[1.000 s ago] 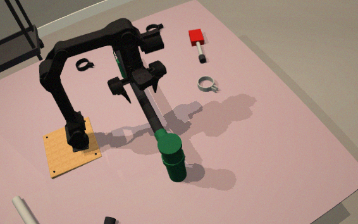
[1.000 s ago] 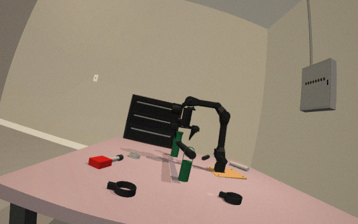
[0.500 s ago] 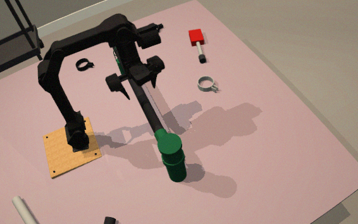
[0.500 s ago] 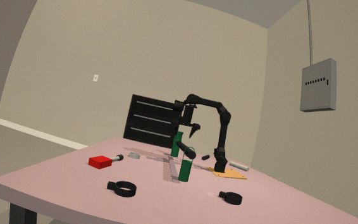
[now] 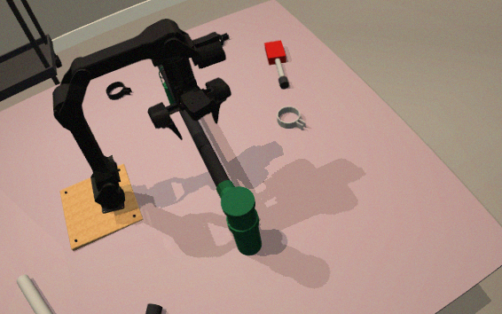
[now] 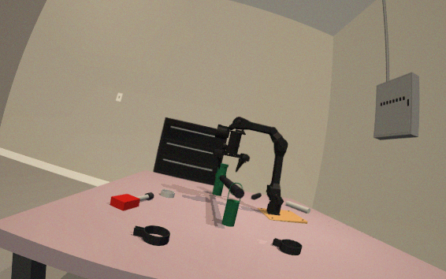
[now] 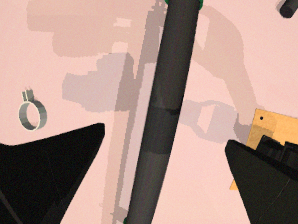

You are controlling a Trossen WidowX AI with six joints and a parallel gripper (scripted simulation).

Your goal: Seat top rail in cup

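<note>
The black rail (image 5: 214, 164) (image 6: 232, 186) (image 7: 170, 75) slopes through the thin loop above the small green post (image 6: 231, 214) and overhangs it. Its other end meets the green rail-end cup (image 5: 226, 187) (image 7: 200, 4) at the big green post (image 5: 248, 241) (image 6: 217, 179), with no gap visible in the top view. The cut end is hidden, so its depth cannot be told. The cup sits high, beside the post cap (image 5: 238, 200); the band is not clearly distinguishable. My gripper (image 5: 199, 129) (image 6: 228, 168) (image 7: 166, 137) is open and empty above the rail, with fingers spread clear of both its sides.
A red block with a handle (image 5: 275, 51) (image 6: 124, 202) and a grey ring clamp (image 5: 288, 117) (image 7: 33, 115) lie beyond the rail. A black ring clamp (image 5: 117, 94) lies near the small post. The arm stands on a wooden plate (image 5: 81, 222); a pale tube (image 5: 35, 294) lies nearby.
</note>
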